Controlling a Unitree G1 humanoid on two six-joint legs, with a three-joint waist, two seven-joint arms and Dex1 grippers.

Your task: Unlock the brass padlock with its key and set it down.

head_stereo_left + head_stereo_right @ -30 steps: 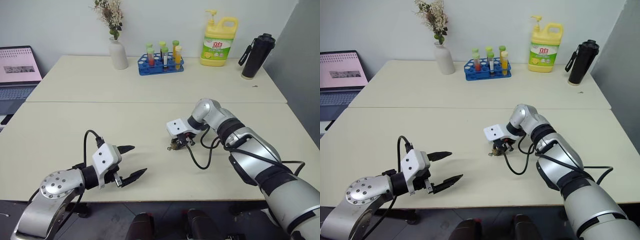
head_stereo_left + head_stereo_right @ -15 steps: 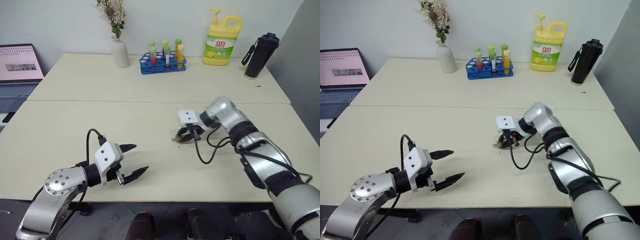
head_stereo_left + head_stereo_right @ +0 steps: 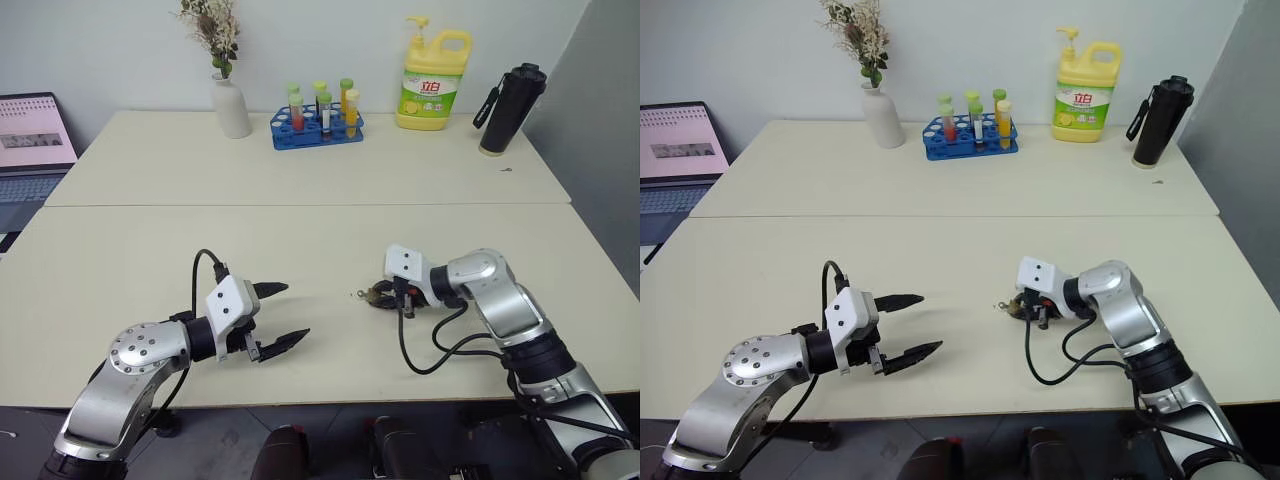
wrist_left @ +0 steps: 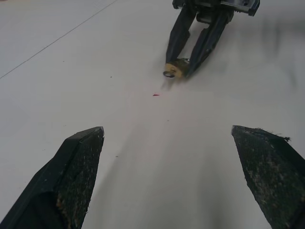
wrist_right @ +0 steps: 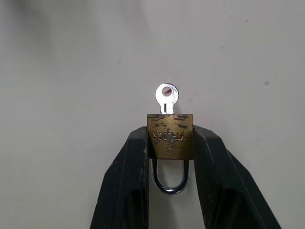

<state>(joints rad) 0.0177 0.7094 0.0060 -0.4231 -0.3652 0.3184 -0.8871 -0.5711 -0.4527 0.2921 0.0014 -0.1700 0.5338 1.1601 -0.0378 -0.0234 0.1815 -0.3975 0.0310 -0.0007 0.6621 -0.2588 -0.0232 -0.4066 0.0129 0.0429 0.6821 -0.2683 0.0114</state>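
The brass padlock (image 5: pixel 170 136) is a small gold block with a silvery shackle (image 5: pixel 170 185) that points back between the fingers. A silver key (image 5: pixel 166 95) sticks out of its far end. My right gripper (image 5: pixel 170 143) is shut on the padlock's two sides. It holds the lock low over the near table, right of centre (image 3: pixel 378 294). I cannot tell whether the lock touches the tabletop. My left gripper (image 3: pixel 291 311) hovers open and empty to the left of the lock, pointing towards it. The lock (image 4: pixel 174 69) lies well ahead of the wide-apart left fingertips (image 4: pixel 83 143).
On the far table stand a white vase of dried flowers (image 3: pixel 229 105), a blue test-tube rack (image 3: pixel 318 125), a yellow detergent bottle (image 3: pixel 430 72) and a black flask (image 3: pixel 502 108). A laptop (image 3: pixel 35 140) sits at far left. A black cable (image 3: pixel 425 352) loops under my right wrist.
My right arm has dropped its elbow and rolled its wrist, and has carried the padlock a little to the right and nearer. The left gripper has stayed open and has hardly moved.
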